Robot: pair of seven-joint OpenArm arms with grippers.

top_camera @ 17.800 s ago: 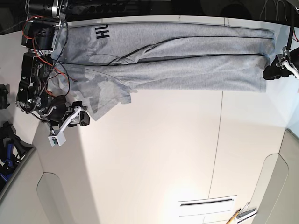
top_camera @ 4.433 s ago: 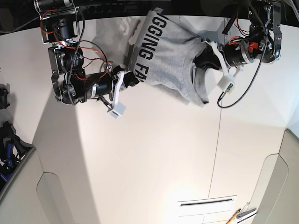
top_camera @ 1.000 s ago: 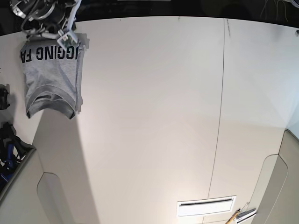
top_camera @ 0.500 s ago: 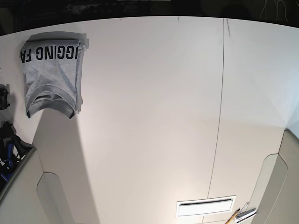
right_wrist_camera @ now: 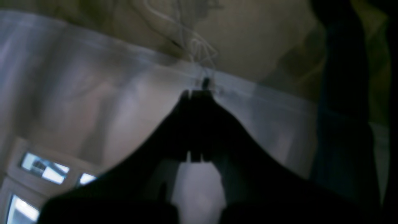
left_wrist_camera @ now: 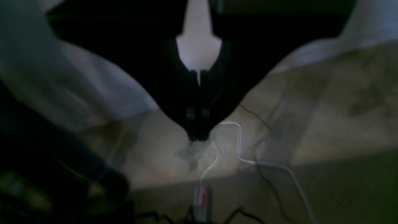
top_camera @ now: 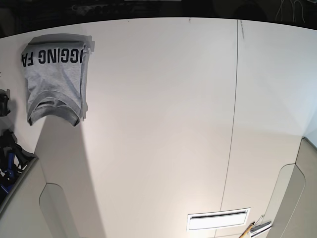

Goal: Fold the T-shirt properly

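Note:
The grey T-shirt [top_camera: 54, 79] lies folded into a compact rectangle at the far left corner of the white table [top_camera: 163, 124], black block lettering facing up along its far edge. No arm or gripper shows in the base view. In the left wrist view my left gripper [left_wrist_camera: 198, 138] is shut and empty, pointing at a dim floor with loose cables. In the right wrist view my right gripper [right_wrist_camera: 196, 91] is shut and empty, in front of a pale edge. The shirt shows in neither wrist view.
A seam [top_camera: 233, 114] runs down the table right of centre. A white slotted plate [top_camera: 218, 219] and a pencil-like tool [top_camera: 250, 229] lie near the front edge. Dark gear [top_camera: 7, 158] sits off the table's left side.
Earlier an arm hovered over the shirt's far edge at top left; it has pulled out of the base view. The shirt has stayed put.

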